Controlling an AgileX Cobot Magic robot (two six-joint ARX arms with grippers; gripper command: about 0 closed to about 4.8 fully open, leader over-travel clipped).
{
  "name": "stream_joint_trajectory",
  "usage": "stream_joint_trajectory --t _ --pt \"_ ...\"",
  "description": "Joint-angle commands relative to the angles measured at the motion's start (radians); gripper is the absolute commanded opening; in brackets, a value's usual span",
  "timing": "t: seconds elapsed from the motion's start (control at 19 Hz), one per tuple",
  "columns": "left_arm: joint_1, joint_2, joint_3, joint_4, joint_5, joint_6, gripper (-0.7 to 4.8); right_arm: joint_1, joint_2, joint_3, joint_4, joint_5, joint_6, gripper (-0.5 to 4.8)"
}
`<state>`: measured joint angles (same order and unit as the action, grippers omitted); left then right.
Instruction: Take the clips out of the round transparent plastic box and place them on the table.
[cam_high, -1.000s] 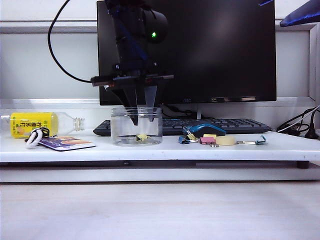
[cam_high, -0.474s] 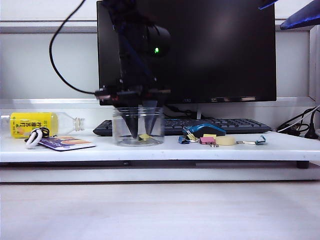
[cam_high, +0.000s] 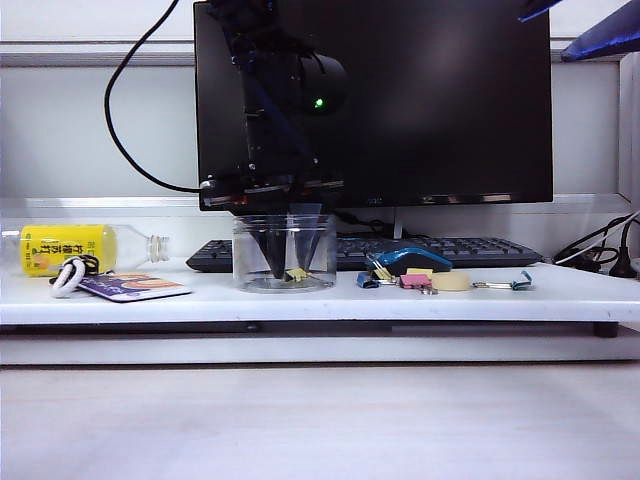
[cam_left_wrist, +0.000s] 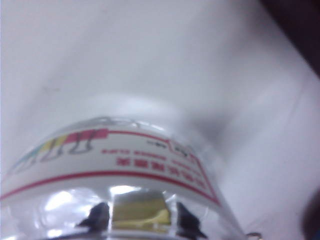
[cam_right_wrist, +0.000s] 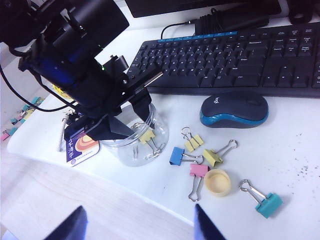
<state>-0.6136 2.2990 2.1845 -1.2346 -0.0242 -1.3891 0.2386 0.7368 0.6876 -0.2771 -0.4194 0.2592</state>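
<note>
**Inspector:** Left gripper (cam_high: 296, 268)?

**Assistant:** Pointing straight down inside the round transparent plastic box (cam_high: 285, 253), jaws partly spread, nothing pinched. A pale-yellow clip (cam_high: 296, 273) lies on the box floor between the fingertips (cam_left_wrist: 100, 214), directly beneath them.

**Inspector:** The clip's long axis?

**Assistant:** Cannot tell; in the left wrist view it appears to span the gap between the tips.

**Inspector:** Right gripper (cam_right_wrist: 137, 222)?

**Assistant:** Partly open, empty, high above the table (cam_high: 560, 290), well apart from the box. The left is nearer.

My left wrist view is a blur: my fingertips (cam_left_wrist: 100, 216) are cut off at the edge, the box (cam_left_wrist: 115, 165) label unreadable.
</note>
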Motion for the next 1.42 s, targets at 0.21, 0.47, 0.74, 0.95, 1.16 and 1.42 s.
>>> stream_joint_trajectory --t 0.21,0.47,0.74,0.95,1.16,1.42 --pt "-0.005 0.013 -0.003 0.018 -0.022 -0.005 1.83 0.001 0.0 0.004 0.011 -0.001 -0.005 2.75" --pt "-0.007 0.021 -0.003 0.019 -0.021 0.001 1.74 0.001 0.0 0.004 0.011 0.002 -0.005 2.75" --pt "-0.012 0.021 -0.003 0.017 -0.017 0.003 1.06 0.001 0.0 0.004 0.011 0.002 -0.004 2.75" --pt "-0.014 0.019 0.003 0.049 -0.028 0.005 0.84 0.001 0.0 0.004 0.012 0.002 -0.005 2.75" --pt "-0.024 -0.001 0.004 0.094 -0.028 0.029 0.84 0.001 0.0 0.004 0.012 0.002 -0.004 2.75" --pt "-0.03 -0.141 0.004 0.043 -0.077 0.19 0.84 0.001 0.038 0.003 0.021 0.002 -0.005 2.75"
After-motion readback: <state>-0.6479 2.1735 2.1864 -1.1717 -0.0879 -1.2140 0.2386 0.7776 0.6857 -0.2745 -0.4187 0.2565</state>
